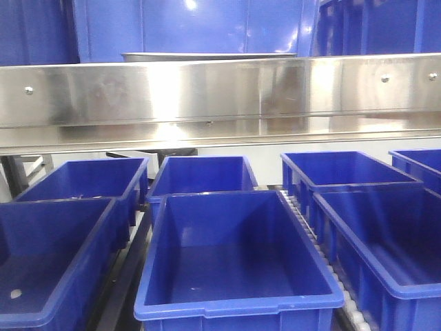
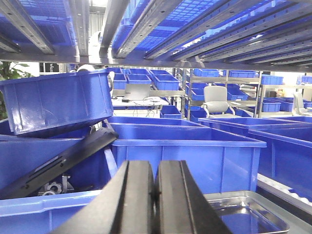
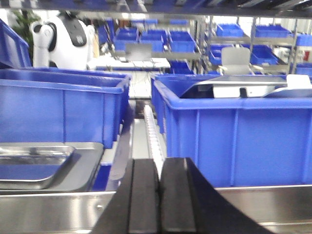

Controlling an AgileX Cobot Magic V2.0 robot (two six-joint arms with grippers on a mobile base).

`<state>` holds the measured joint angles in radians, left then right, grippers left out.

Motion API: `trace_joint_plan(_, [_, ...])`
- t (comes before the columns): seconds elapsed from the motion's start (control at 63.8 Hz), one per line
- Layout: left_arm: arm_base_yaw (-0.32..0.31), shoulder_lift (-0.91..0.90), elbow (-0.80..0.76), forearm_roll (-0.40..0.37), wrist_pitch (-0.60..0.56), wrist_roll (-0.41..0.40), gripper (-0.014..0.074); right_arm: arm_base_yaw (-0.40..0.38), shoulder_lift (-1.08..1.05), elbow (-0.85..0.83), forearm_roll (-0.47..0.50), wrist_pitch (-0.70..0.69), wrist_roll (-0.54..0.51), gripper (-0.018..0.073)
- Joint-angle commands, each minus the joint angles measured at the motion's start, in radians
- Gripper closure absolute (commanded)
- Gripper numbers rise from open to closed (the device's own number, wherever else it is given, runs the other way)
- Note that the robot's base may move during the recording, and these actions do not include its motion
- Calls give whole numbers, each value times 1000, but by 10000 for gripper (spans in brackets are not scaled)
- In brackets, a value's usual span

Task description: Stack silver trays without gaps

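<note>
Jaws on both arms are pressed together with nothing between them: the left gripper (image 2: 155, 195) fills the bottom centre of its wrist view, the right gripper (image 3: 160, 195) the bottom centre of its own. In the left wrist view a silver tray (image 2: 258, 214) lies flat at the lower right, just beside the fingers; how its long axis runs cannot be told, since the frame cuts it off. In the right wrist view a tray (image 3: 34, 163) sits at the lower left, long axis running left to right, resting inside a second tray (image 3: 85, 168) whose rim shows around it. In the front view, the thin edge of a tray (image 1: 207, 56) shows at upper centre behind the steel rail (image 1: 220, 93), lying level with its long axis across the frame. Below the rail, blue bins (image 1: 234, 262) stand in rows; the nearest centre one holds nothing, and the lower left bin (image 1: 48, 262) holds a small pale speck. In the right wrist view the right-hand bin (image 3: 234, 136) holds curved grey metal pieces. In the left wrist view a tilted bin (image 2: 58, 100) leans at the left over a black bar (image 2: 58, 163).
</note>
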<state>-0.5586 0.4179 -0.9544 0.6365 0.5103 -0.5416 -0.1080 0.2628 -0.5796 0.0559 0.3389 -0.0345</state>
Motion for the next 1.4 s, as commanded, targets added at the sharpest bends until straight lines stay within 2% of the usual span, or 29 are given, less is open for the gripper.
trace_joint_plan(0.0, [-4, -6, 1, 7, -21, -4, 605, -5, -75, 110, 23, -123, -2, 638])
trace_joint_plan(0.078, [-4, -6, 1, 7, -21, -4, 605, -5, -145, 237, 40, -208, -2, 638])
trace_joint_plan(0.204, [-4, -6, 1, 7, -21, -4, 605, -5, -201, 371, 109, -218, -2, 638])
trace_joint_plan(0.361, [-4, -6, 1, 7, -21, -4, 605, -5, -235, 485, 104, -222, -2, 638])
trace_joint_plan(0.518, [-4, -6, 1, 7, -21, -4, 605, 1, -263, 578, 100, -299, -2, 638])
trace_joint_plan(0.596, [-4, -6, 1, 7, -21, -4, 605, 18, -263, 580, 95, -351, -2, 638])
trace_joint_plan(0.721, [-4, -6, 1, 7, -21, -4, 605, 42, -263, 580, 42, -302, -2, 638])
trace_joint_plan(1.066, [-4, -6, 1, 7, -21, -4, 605, 50, -263, 580, 42, -222, -2, 638])
trace_joint_plan(1.38, [-4, -6, 1, 7, -21, -4, 605, 50, -263, 580, 46, -219, -2, 638])
